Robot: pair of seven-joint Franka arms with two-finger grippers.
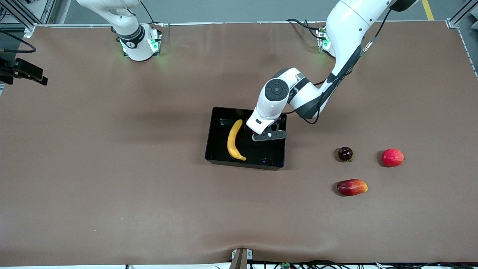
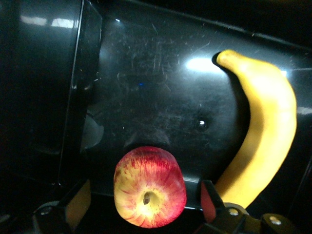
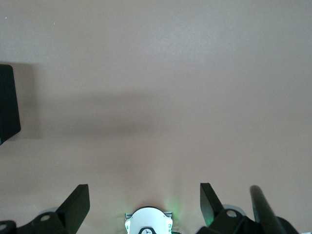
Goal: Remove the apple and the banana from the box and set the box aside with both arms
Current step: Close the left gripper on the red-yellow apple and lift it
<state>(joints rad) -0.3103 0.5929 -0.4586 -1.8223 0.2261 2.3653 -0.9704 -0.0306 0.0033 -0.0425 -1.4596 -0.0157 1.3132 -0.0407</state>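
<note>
your right tool (image 3: 145, 207) hangs high over bare surface (image 1: 112, 186) near its own base, fingers spread wide and holding nothing; that arm waits, and the box is well apart from it, so the left arm is the nearer one for the fruit.

the box (image 1: 214, 149) sits mid-surface, its short sides running from the robots' bases toward the front camera. in it, toward the right arm's end, lies the banana (image 1: 234, 140); its long axis runs along the box's short sides, one tip toward the bases, the other toward the front camera and hooking a little toward the left arm's end.

your left tool (image 1: 269, 135) is just above the box, beside the banana on the left arm's end. in the left wrist view the apple (image 2: 149, 187) sits between the two spread fingers (image 2: 73, 204), stem dimple turned up toward the camera, with a gap showing on each side: lined up, not gripped. the banana (image 2: 263, 131) lies just outside one finger, close to it. being round, the apple has no long axis to line up; i judge the coming move needs only a straight lowering and close, watching that outer finger against the banana.

toward the left arm's end, three other fruits (image 1: 353, 186) lie on the surface, well apart from the box.
</note>
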